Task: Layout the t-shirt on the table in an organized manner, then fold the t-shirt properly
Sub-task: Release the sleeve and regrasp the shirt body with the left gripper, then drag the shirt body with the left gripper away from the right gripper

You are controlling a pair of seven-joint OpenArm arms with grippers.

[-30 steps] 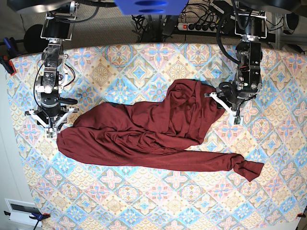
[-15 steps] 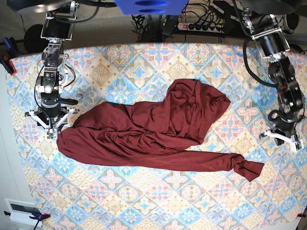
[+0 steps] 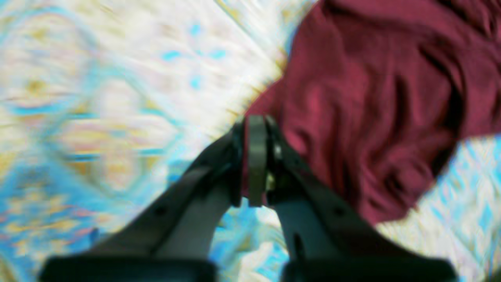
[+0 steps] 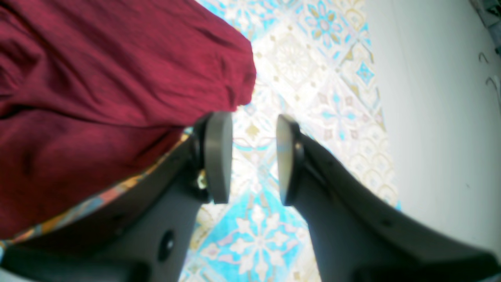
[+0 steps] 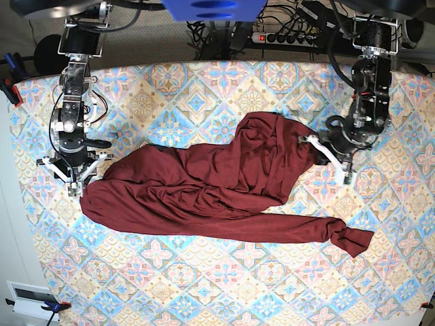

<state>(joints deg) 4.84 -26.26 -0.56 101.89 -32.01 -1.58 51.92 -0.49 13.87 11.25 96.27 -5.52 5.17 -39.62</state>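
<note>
While the left gripper [image 3: 256, 164] has its jaws pressed nearly together, the blurred wrist view does not settle whether fabric is pinched; the t-shirt [image 3: 375, 102] lies just beyond and to the right of its tips. On the other arm, the right gripper [image 4: 250, 156] stands partly open over bare table [image 4: 321, 78] (empty), the t-shirt's edge just beside one finger. Farther off, the garment sprawls crumpled across mid-table.

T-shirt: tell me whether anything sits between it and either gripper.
Nothing visible does. The right gripper is open over bare table right beside the t-shirt edge. The left gripper is closed at the garment's edge; the blurred wrist view does not show whether it pinches fabric. No other objects lie on the cloth.
</note>
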